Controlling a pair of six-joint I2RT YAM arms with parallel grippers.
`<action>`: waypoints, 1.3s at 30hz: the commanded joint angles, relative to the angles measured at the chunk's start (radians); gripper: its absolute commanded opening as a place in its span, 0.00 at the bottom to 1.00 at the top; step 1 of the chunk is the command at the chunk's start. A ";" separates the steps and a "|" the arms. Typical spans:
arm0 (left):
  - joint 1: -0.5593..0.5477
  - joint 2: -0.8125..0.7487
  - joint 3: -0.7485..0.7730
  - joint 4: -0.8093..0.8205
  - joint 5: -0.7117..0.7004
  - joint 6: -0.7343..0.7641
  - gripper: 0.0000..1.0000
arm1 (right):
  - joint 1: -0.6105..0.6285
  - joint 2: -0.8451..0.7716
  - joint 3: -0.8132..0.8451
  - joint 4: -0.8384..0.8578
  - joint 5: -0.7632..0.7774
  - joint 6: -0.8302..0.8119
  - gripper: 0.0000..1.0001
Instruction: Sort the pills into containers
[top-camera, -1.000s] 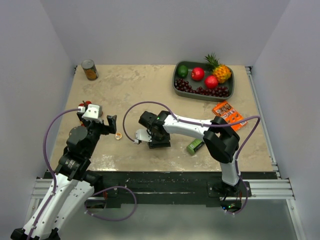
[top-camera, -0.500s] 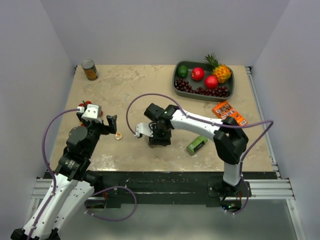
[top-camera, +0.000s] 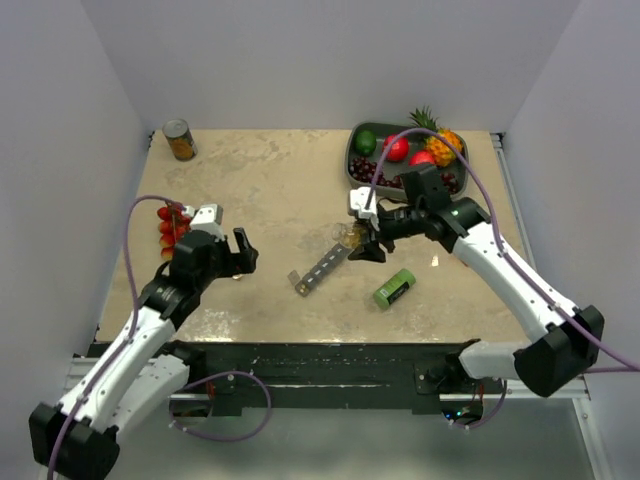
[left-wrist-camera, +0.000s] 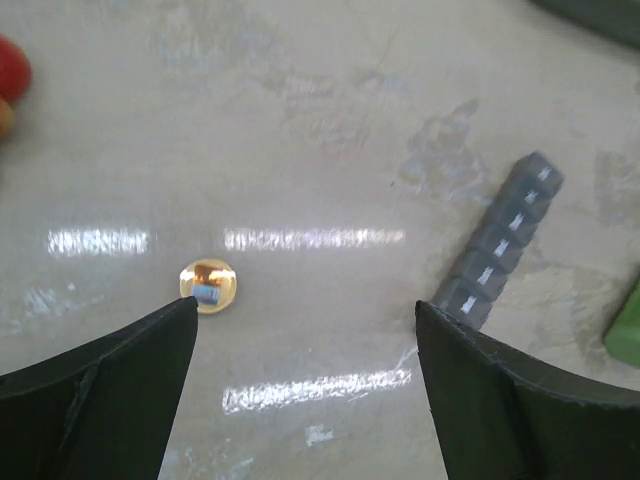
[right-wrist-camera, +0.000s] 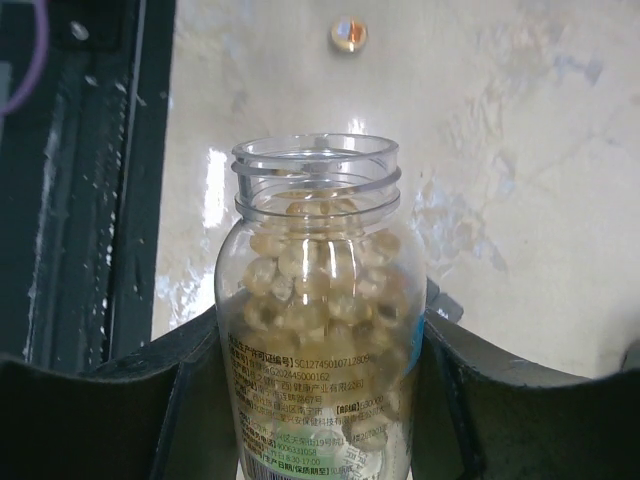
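Okay, we see the right gripper (top-camera: 368, 243) clenched on a small clear bottle (top-camera: 350, 236) right of centre in the top view, at the upper right end of the containers (top-camera: 320, 268); we can't tell if bottle and strip touch

In the right wrist view the bottle (right-wrist-camera: 315, 200) sits between the two fingers of the right gripper (right-wrist-camera: 320, 330), mouth uncapped, and it's filled most of the way with yellowish pills (right-wrist-camera: 310, 280), some already in the open compartment at the strip's lower left end

We note the containers are a grey strip of small square compartments lying diagonally on the surface (top-camera: 270, 180), lower left to upper right, near the middle of the top view; in the left wrist view the strip (left-wrist-camera: 500, 245) runs along the right side

The left gripper (top-camera: 245, 252) is at the left of the top view, released, jaws spread wide with nothing between them; from its wrist camera the left gripper (left-wrist-camera: 305, 310) frames bare surface, with a small gold disc (left-wrist-camera: 208, 285) just beside the left finger, and the same disc (right-wrist-camera: 348, 33) shows at the top of the right wrist view

Other stuff: green box (top-camera: 394, 288) right of the strip, well apart from it, fruit tray (top-camera: 352, 175) upper right, can (top-camera: 180, 140) upper left, cherry tomatoes (top-camera: 170, 225) at the left edge
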 joint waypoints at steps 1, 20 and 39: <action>0.005 0.149 0.000 -0.072 -0.006 -0.119 0.94 | -0.058 -0.110 -0.089 0.134 -0.318 -0.039 0.04; 0.029 0.689 0.100 0.015 -0.164 -0.107 0.70 | -0.126 -0.238 -0.222 0.271 -0.400 0.039 0.04; 0.071 0.746 0.127 0.000 -0.086 -0.061 0.58 | -0.142 -0.230 -0.229 0.277 -0.391 0.045 0.04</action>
